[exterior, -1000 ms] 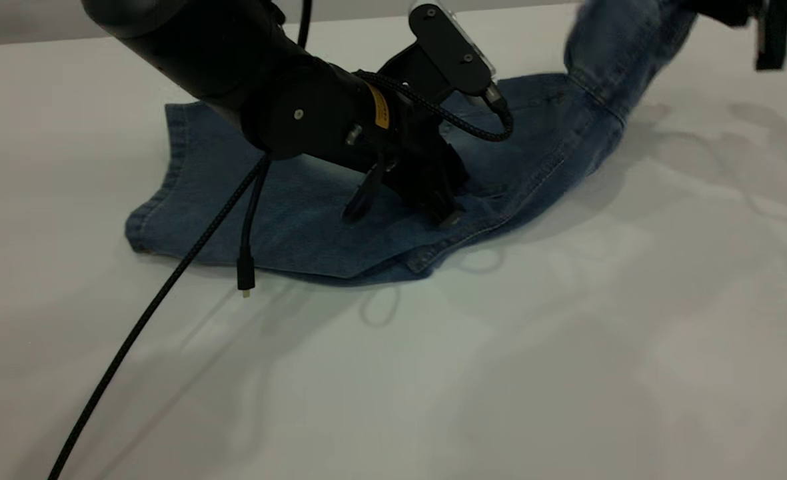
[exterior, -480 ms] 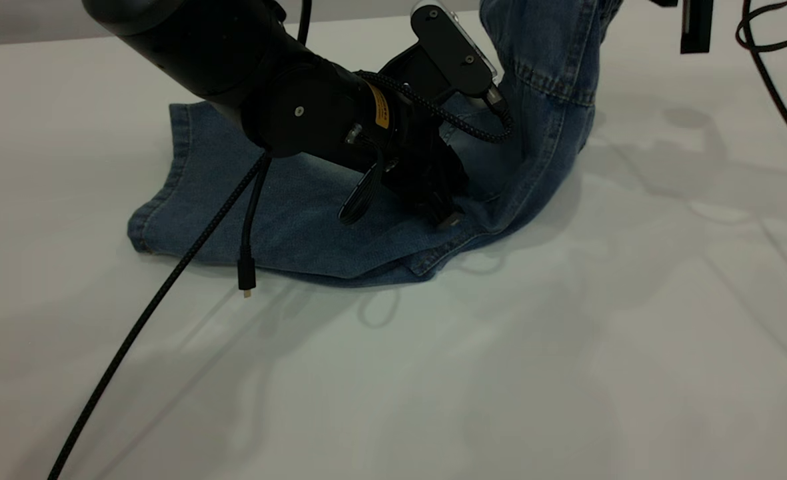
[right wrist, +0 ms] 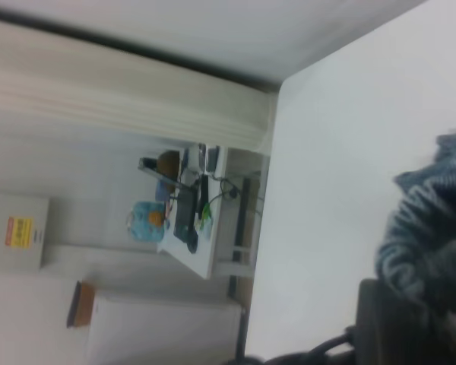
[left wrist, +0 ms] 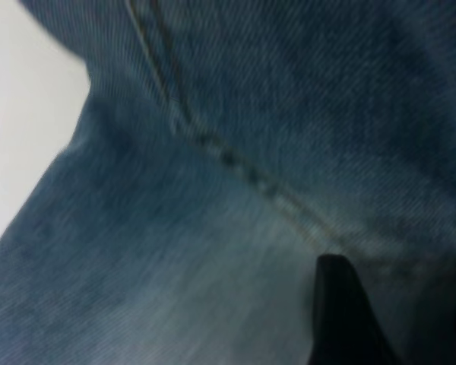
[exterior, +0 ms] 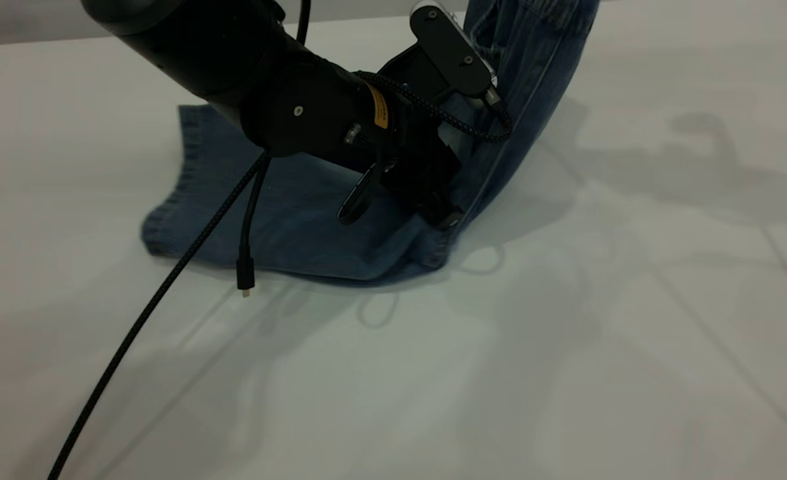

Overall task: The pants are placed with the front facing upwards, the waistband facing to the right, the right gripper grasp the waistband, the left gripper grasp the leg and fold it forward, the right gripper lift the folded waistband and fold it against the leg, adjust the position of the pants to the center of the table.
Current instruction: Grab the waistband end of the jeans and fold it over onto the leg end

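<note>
The table (exterior: 633, 320) was a broad, pale, matte plane that filled the exterior view, with shadows of the arms thrown across its right side. On it lay the pants (exterior: 300, 213), their leg end flat toward the left while the waist end rose steeply out of the top of the view. The left arm reached down over the cloth, and the left gripper (exterior: 436, 210) pressed on the denim at the crease near the front edge; whether its jaws were spread or pinching could not be told, since its wrist view showed only denim, a bit of table, one dark fingertip (left wrist: 342, 319) and a sliver of the other. The right gripper (right wrist: 410, 319) was out of the exterior view, and its own camera showed the gathered waistband (right wrist: 429, 228) bunched at its fingers, so it seemed to be pinching that band. The likely trouble lay in the lifted half: if the waistband slipped from that thin hold, the cloth would drop in a heap rather than a clean fold. Dragging could also be a risk, for a pull harder than the left gripper's press might slide the whole garment. The loose cable plug (exterior: 245, 279) dangling at the hem could snag.
</note>
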Robot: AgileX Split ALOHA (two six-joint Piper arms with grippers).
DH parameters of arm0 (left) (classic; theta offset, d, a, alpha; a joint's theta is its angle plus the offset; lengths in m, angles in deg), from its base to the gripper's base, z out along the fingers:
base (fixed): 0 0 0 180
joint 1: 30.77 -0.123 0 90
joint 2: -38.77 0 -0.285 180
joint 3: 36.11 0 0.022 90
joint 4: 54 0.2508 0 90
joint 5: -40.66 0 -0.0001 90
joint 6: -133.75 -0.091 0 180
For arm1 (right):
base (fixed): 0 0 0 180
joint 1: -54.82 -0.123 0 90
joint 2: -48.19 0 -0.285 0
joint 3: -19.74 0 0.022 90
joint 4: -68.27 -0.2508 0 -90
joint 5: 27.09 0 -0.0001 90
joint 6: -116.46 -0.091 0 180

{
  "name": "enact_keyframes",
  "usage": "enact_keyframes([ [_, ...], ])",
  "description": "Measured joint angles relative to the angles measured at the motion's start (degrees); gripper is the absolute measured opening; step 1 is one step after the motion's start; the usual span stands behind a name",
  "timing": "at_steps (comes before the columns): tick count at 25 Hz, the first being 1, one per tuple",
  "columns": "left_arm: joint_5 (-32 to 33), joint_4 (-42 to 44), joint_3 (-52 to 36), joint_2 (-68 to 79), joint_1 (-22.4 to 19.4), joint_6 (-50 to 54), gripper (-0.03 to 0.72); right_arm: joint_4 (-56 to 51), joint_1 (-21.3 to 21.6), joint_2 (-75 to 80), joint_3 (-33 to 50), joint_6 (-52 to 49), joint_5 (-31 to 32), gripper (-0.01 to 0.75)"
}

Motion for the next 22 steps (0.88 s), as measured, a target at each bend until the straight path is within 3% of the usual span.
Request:
enact_keyframes([
  [7, 0.0, 0.0, 0.0, 0.0, 0.0, -0.2, 0.341, 9.1, 0.0, -7.4, 0.0, -3.3, -6.0, 0.032],
  [16, 3.4, -0.1, -0.2, -6.6, -1.1, -0.2, 0.341, 8.4, 0.0, -7.4, -0.1, -2.8, -7.5, 0.032],
  [22, 11.7, -0.3, -0.2, -12.5, -4.1, -0.2, 0.341, 9.2, 0.0, -7.4, -0.1, -2.6, -8.2, 0.032],
])
